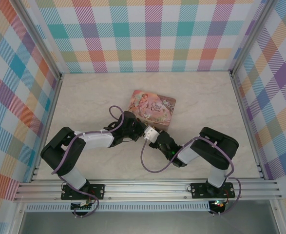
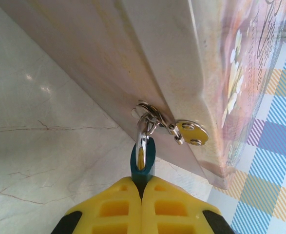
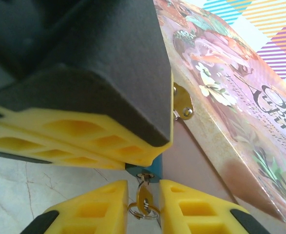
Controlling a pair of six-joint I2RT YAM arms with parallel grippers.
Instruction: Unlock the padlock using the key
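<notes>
Both of my arms reach in to the near edge of the pink illustrated tin (image 1: 152, 106), which lies around the middle of the marbled tabletop (image 1: 84, 97). My left arm (image 1: 96, 140) comes in from the left and my right arm (image 1: 208, 146) from the right, and their tips almost meet just in front of the tin.

My left jaws are pressed together on the padlock (image 2: 143, 165). Its teal body is pinched at the very tip of the yellow fingers (image 2: 113, 209). Its thin silvery shackle (image 2: 142, 139) runs up through the metal latch (image 2: 151, 117) on the tin's side wall, beside a small brass disc (image 2: 192, 132).

In the right wrist view the padlock's teal end (image 3: 151, 173) pokes out under my left fingers. The key (image 3: 143, 196) hangs from that end, its tip at the lock body. How deep it sits I cannot tell. A small wire ring (image 3: 143, 212) is threaded through the key's head.

My right jaws stand apart, one yellow finger (image 3: 91, 212) on each side of the key, with a gap showing on both sides.
</notes>
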